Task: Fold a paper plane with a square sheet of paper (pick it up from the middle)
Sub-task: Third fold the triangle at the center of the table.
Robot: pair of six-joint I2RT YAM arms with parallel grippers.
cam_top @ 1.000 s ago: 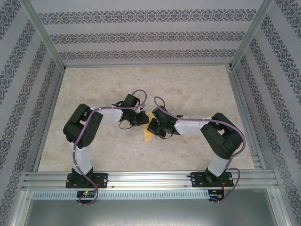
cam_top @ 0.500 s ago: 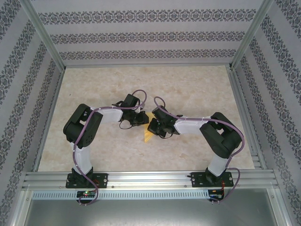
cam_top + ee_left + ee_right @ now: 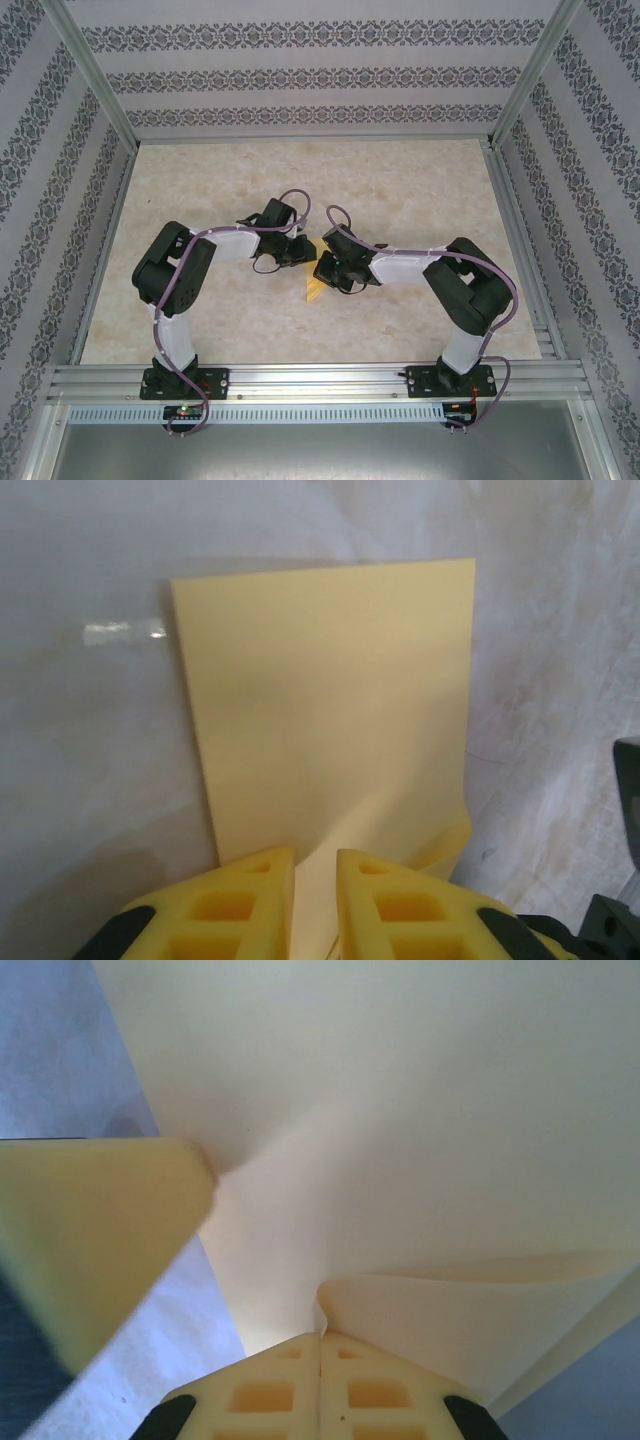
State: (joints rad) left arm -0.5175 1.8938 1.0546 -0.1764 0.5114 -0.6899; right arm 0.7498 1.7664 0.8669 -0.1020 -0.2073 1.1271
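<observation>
The yellow-orange sheet of paper [image 3: 315,291] sits between both grippers at the table's middle, with one corner poking out toward the near side. In the left wrist view the paper [image 3: 330,710] is a folded rectangle with a diagonal crease and a curled right corner. My left gripper [image 3: 314,858] stands over its left edge, jaws a narrow gap apart, paper showing in the gap. My right gripper [image 3: 320,1338] is shut on a curled flap of the paper [image 3: 400,1110]. One left finger [image 3: 100,1220] touches the sheet there. The paper plane is not finished yet.
The pale marbled table [image 3: 420,190] is walled by patterned panels, with an aluminium frame rail [image 3: 320,380] along the near edge. Both arms bend inward, wrists [image 3: 303,250] almost touching at the centre. Bare tabletop stretches behind and to both sides.
My left gripper's jaws have parted a little. Both arms and the paper stay almost where they were.
</observation>
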